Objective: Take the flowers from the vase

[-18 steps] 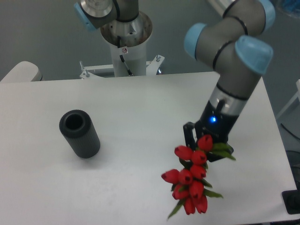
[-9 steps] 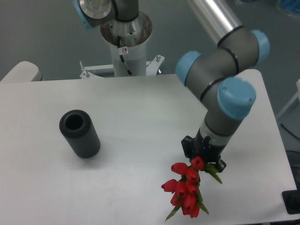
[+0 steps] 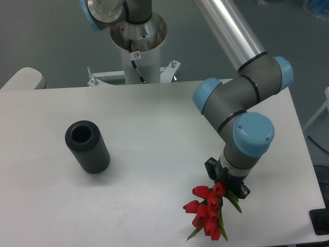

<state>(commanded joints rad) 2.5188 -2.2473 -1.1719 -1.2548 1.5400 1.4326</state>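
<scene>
The flowers [image 3: 208, 212], a bunch of red tulip buds with green leaves, hang near the table's front right, low over or on the surface. My gripper [image 3: 226, 186] is shut on the flowers' stems just above the buds; its fingers are mostly hidden by the wrist. The vase [image 3: 86, 146], a dark ribbed cylinder with a round hole, stands at the left of the table, far from the gripper and with nothing in it.
The arm's base column [image 3: 138, 43] stands at the back middle. The white table's front edge [image 3: 154, 244] and right edge lie close to the flowers. A black object [image 3: 321, 223] sits off the table at lower right.
The gripper has lowered with the flowers toward the table's front right. The bunch looks smaller and sits lower now. The vase has not moved.
</scene>
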